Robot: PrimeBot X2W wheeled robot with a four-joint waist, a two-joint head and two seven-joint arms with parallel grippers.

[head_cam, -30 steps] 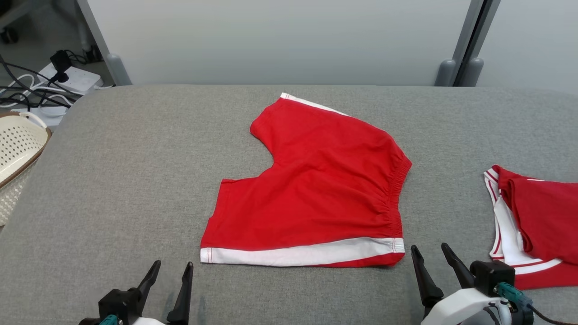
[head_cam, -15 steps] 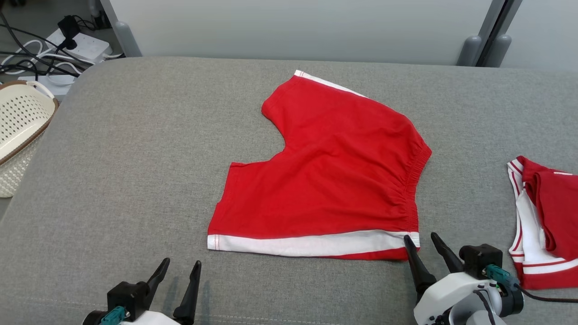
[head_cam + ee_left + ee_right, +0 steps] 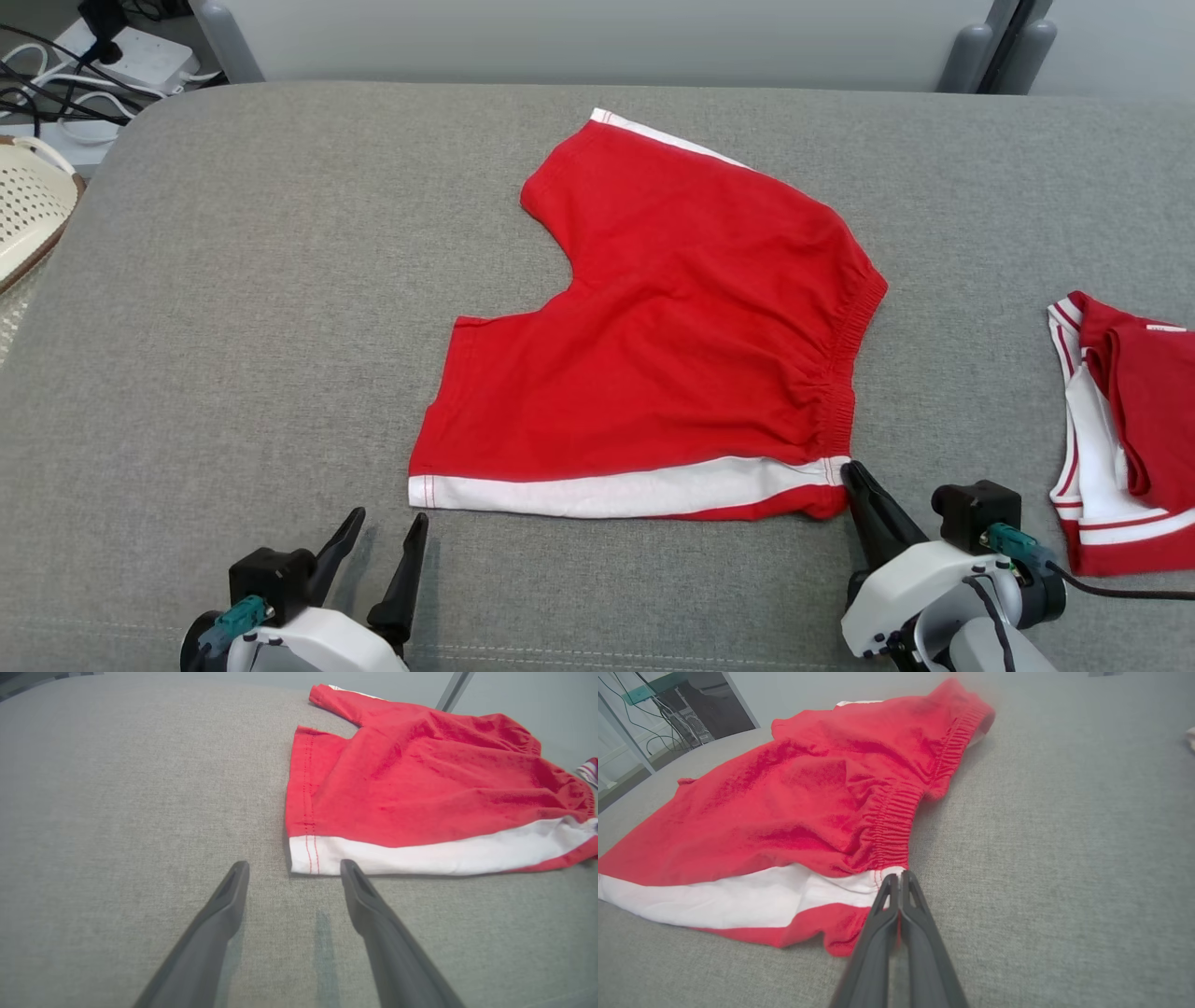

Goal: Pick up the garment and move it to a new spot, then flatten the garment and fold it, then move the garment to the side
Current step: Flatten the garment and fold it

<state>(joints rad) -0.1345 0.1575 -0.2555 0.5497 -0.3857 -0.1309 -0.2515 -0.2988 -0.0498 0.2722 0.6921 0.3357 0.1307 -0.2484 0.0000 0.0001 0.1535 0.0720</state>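
Observation:
Red shorts (image 3: 672, 327) with a white side stripe lie flat on the grey padded table (image 3: 233, 327), waistband to the right. My right gripper (image 3: 850, 471) is at the waistband's near corner, shut on that corner; in the right wrist view its fingers (image 3: 899, 879) meet where the white stripe ends on the shorts (image 3: 794, 793). My left gripper (image 3: 390, 516) stands open just short of the near left hem corner. In the left wrist view the tips of that gripper (image 3: 294, 864) straddle the edge of the white stripe of the shorts (image 3: 420, 788) without touching it.
A second red and white garment (image 3: 1120, 439) lies folded at the table's right edge. A pale perforated basket (image 3: 28, 215) sits off the left side, with a power strip and cables (image 3: 121, 56) on the floor behind it. Grey partition posts (image 3: 971, 47) stand behind the table.
The head camera has tilted down. My right gripper moved down and left to the waistband corner and went from open to shut on it. The left gripper moved down and a little right toward the hem corner.

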